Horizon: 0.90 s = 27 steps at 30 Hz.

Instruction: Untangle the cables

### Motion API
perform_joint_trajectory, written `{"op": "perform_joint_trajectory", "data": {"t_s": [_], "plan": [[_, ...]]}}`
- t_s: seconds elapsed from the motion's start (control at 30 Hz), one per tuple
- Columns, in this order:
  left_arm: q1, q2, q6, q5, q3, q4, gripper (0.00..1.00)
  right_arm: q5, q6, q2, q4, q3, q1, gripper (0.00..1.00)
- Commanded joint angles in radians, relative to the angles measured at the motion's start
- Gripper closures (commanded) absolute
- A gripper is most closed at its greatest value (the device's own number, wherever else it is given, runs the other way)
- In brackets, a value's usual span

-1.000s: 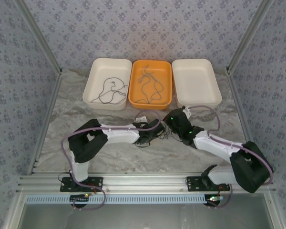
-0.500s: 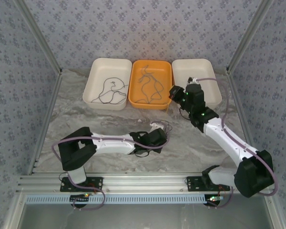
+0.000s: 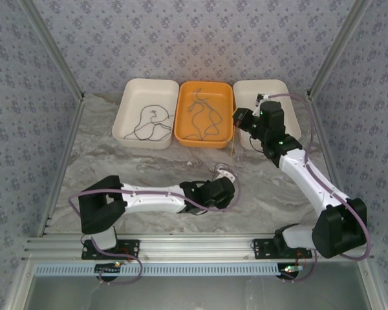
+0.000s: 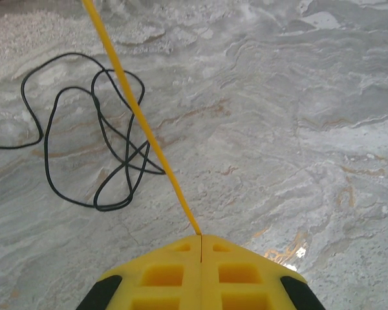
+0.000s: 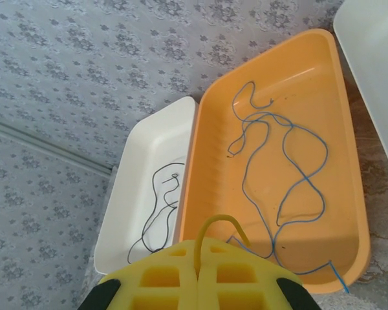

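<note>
- Step in hand: drawing the tan cable [image 4: 139, 116] away from the rest. It runs as a straight, taut line between the two claws, from mid-table [image 4: 297, 129] toward the far edge.
- Left claw [image 4: 200, 239]: fingers pressed together, pinching one end of the tan cable low over the table, roughly midway between the near and far edges.
- Right claw [image 5: 204, 244]: fingers pressed together on the other end, with a short loop of tan cable standing up at the tips. It hangs at the far edge, above the gap between the orange tray [image 5: 213, 161] and the right white tray [image 3: 292, 126].
- Dark cable [image 4: 52, 155]: lies in loose loops flat on the table, near the left claw. The tan cable crosses over these loops in the left wrist view. Whether the two touch cannot be told.
- Other things along the far edge: the orange tray in the centre holds a blue cable [image 5: 325, 158]. The left white tray [image 3: 126, 119] holds a second dark cable [image 3: 145, 126]. The right white tray sits partly under the right arm [image 3: 310, 177].
- Judgement: the tan cable looks nearly free. The next move calls for the left claw to let go and the right claw to carry the cable to a tray, probably the right white one.
- In the way: the dark loops may drag along if caught, and the trailing end could snag on the orange tray's rim.
</note>
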Motion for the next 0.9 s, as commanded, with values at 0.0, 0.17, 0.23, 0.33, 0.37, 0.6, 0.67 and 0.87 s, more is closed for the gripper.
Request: {"op": "perform_joint_trajectory", "data": {"t_s": [0.0,0.17,0.23,0.33,0.37,0.6,0.67,0.87], "plan": [[-0.022,-0.035,0.032,0.028,0.036,-0.068,1.00,-0.008,-0.062,-0.027,0.025,0.082,-0.011,1.00],[-0.021,-0.070,0.023,0.016,0.104,-0.094,0.90,0.015,-0.163,-0.076,-0.072,0.157,-0.021,1.00],[-0.021,-0.099,0.011,-0.003,0.127,-0.099,0.69,0.016,-0.203,-0.092,-0.117,0.192,-0.029,1.00],[-0.021,-0.157,0.000,-0.027,0.140,-0.102,0.54,0.016,-0.248,-0.115,-0.172,0.236,-0.053,1.00],[-0.021,-0.178,-0.007,-0.039,0.139,-0.106,0.50,0.019,-0.263,-0.120,-0.186,0.250,-0.064,1.00],[0.010,-0.426,-0.097,-0.119,0.012,-0.132,0.34,-0.029,-0.297,-0.074,-0.258,0.379,-0.229,1.00],[0.027,-0.512,-0.137,-0.143,-0.047,-0.154,0.32,-0.035,-0.304,-0.039,-0.266,0.416,-0.267,1.00],[0.077,-0.802,-0.264,-0.236,-0.205,-0.277,0.27,0.008,-0.332,0.098,-0.282,0.495,-0.332,1.00]]}}
